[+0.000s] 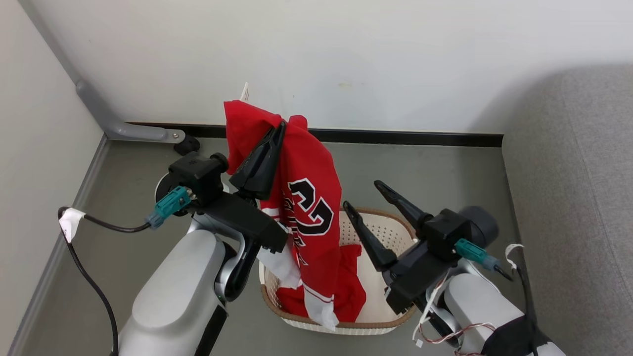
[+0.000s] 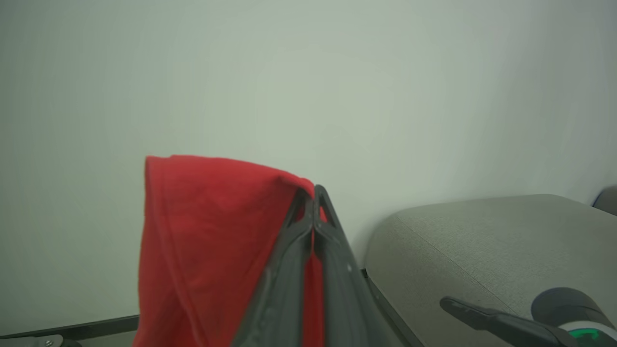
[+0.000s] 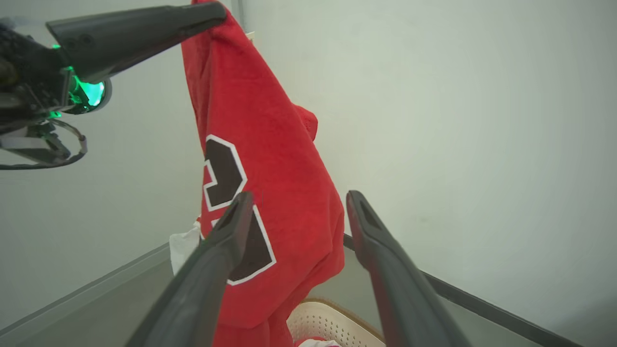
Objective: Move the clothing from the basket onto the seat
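My left gripper (image 1: 283, 124) is shut on the top of a red jersey (image 1: 306, 207) with black white-edged numerals, holding it high above the cream basket (image 1: 390, 324). The jersey hangs down with its white-trimmed lower end inside the basket. In the left wrist view the gripper (image 2: 314, 190) pinches a fold of the red fabric (image 2: 207, 241). More red clothing (image 1: 353, 291) lies in the basket's bottom. My right gripper (image 1: 363, 194) stands open to the right of the hanging jersey, over the basket, with nothing between its fingers (image 3: 231, 226). The grey seat (image 1: 573, 198) lies at the right.
A white wall rises close behind the basket, with a black skirting strip (image 1: 395, 136) along the grey floor. A grey pipe (image 1: 113, 123) and a dark foot (image 1: 188, 145) sit in the back left corner. A black cable (image 1: 94, 287) trails by my left arm.
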Available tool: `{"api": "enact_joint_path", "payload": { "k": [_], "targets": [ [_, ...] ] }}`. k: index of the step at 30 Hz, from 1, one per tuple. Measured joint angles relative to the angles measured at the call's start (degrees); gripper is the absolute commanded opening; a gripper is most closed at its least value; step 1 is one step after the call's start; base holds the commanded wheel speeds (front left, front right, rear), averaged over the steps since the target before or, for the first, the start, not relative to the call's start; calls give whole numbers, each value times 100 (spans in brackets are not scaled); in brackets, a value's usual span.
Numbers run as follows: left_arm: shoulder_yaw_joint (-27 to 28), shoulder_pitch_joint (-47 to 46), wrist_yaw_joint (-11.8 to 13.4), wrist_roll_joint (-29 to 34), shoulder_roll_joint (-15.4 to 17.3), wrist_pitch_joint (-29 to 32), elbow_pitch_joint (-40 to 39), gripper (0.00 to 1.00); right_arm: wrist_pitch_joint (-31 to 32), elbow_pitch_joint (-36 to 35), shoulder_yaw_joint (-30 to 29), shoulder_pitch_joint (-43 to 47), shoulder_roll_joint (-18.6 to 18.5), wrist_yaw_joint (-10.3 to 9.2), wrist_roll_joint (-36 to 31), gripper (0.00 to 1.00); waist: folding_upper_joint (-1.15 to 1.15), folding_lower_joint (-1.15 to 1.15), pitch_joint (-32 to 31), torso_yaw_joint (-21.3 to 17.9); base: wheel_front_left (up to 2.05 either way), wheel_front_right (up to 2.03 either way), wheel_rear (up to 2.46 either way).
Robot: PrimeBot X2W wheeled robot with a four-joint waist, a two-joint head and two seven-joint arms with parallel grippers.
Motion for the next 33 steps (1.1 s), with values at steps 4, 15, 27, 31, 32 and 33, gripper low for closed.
{"api": "enact_joint_path", "payload": {
  "k": [4, 15, 27, 31, 32, 33],
  "targets": [
    [-11, -18, -1, 12, -23, 0, -14, 0, 1, 169, 320, -194, 2, 13, -1, 100, 0, 0, 38, 84, 0, 0, 0],
    [-234, -107, -5, 97, -98, -1, -92, 0, 52, 430, 1408, -828, -13, 45, 483, 100, 0, 0, 151, 314, 0, 0, 0],
    [-411, -135, -5, 88, -104, -1, -224, 0, 57, 837, 1783, -1279, -18, -207, 1036, 100, 0, 0, 208, 445, 0, 0, 0],
    [-445, -165, -5, 86, -103, -1, -260, 0, 59, 1020, 1902, -1346, -15, -301, 1191, 100, 0, -1, 227, 483, 0, 0, 0],
    [-455, -180, -5, 86, -103, -1, -270, 0, 60, 1066, 1935, -1350, -16, -318, 1229, 100, 0, -1, 231, 493, 0, 0, 0],
    [-465, -199, -5, 85, -103, -1, -281, 0, 77, 1106, 1969, -1352, -16, -347, 1259, 100, 0, -1, 234, 503, 0, 0, 0]
  ]
}}
